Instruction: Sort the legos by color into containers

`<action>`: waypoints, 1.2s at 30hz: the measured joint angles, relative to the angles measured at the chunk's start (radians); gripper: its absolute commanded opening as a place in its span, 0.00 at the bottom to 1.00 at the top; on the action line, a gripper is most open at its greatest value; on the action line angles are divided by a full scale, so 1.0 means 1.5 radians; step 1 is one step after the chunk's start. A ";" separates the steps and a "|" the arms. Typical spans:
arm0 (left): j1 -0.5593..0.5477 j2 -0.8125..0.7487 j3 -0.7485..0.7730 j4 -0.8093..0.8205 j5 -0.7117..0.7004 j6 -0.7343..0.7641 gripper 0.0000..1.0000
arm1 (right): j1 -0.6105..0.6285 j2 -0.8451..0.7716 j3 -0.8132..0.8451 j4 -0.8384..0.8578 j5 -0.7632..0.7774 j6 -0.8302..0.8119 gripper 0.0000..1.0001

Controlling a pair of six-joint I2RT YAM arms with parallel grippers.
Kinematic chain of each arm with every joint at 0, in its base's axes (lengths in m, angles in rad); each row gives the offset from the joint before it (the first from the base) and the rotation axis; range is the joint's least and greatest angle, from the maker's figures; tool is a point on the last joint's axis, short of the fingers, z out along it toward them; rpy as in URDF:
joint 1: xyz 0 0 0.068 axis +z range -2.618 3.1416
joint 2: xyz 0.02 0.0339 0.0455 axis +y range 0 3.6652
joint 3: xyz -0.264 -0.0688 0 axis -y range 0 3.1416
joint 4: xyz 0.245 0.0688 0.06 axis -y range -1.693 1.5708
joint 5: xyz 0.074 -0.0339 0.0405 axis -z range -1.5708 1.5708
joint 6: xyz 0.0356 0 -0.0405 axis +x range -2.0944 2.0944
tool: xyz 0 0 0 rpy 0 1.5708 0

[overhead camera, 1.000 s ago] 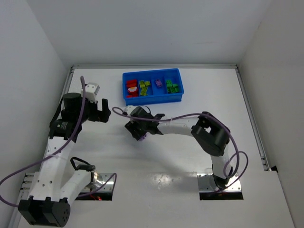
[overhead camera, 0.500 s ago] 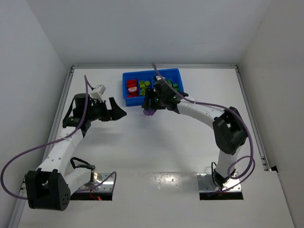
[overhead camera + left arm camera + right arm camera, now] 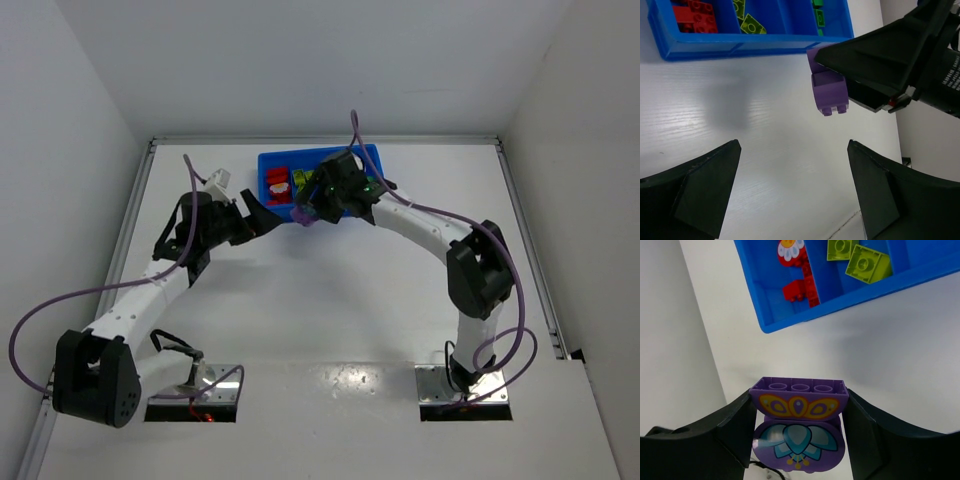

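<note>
Left wrist view is showing the left claw (image 3: 793,145) hanging wide open and empty over the white surface (image 3: 740,125), probably closing in on its partner for a handover. Just to its right, the right claw (image 3: 797,405) is pinching a purple plastic lego brick with a printed pattern (image 3: 829,92) by its sides. It is holding the brick raised just short of the bright blue four-compartment plastic tray (image 3: 740,47), likely to clear the near wall. Red bricks (image 3: 801,287) and yellow-green bricks (image 3: 865,262) are lying in separate compartments.

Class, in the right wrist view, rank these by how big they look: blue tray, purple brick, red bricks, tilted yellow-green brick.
1. blue tray, though cropped by the frame
2. purple brick, enlarged by nearness to the camera
3. red bricks
4. tilted yellow-green brick
</note>
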 measured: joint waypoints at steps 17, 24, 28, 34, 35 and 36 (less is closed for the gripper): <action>-0.045 0.071 0.019 0.073 -0.009 -0.016 0.93 | 0.020 0.008 0.006 -0.010 -0.005 0.027 0.00; -0.049 0.079 0.022 0.086 -0.009 -0.016 0.90 | 0.024 0.013 0.018 -0.010 -0.005 0.028 0.00; -0.049 0.095 0.031 0.092 -0.010 -0.016 0.85 | 0.031 0.016 0.025 -0.009 -0.008 0.030 0.00; -0.049 0.110 0.034 0.099 -0.012 -0.018 0.61 | 0.039 0.017 0.025 -0.006 -0.013 0.034 0.00; -0.050 0.111 0.035 0.100 -0.013 -0.019 0.56 | 0.040 0.017 0.026 -0.006 -0.014 0.035 0.00; -0.051 0.112 0.035 0.102 -0.013 -0.019 0.50 | 0.041 0.017 0.026 -0.006 -0.015 0.036 0.00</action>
